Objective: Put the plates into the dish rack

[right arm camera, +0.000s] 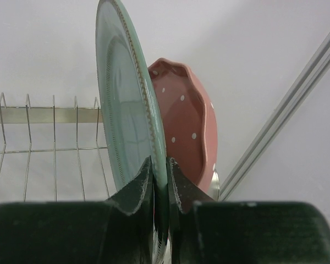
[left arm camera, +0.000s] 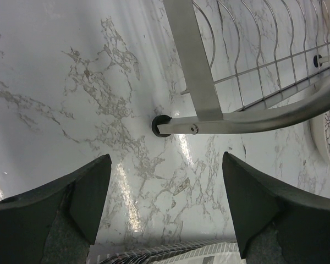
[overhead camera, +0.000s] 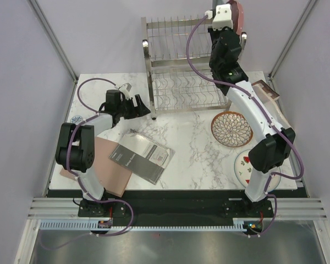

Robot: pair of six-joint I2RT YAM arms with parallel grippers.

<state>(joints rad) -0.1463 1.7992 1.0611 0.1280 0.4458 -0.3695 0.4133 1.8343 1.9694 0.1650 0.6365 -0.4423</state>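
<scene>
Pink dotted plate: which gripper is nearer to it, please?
Right. The right gripper, shut on the grey-green plate, is just beside the pink plate. The left gripper hangs open over the table by the dish rack's foot, far from it.

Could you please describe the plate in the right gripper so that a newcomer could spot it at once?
Find the steel dish rack at the far edge of the table; at its top right corner the right gripper pinches a plate on edge. It is the plain grey-green plate, unlike the pink dotted plate beside it.
</scene>
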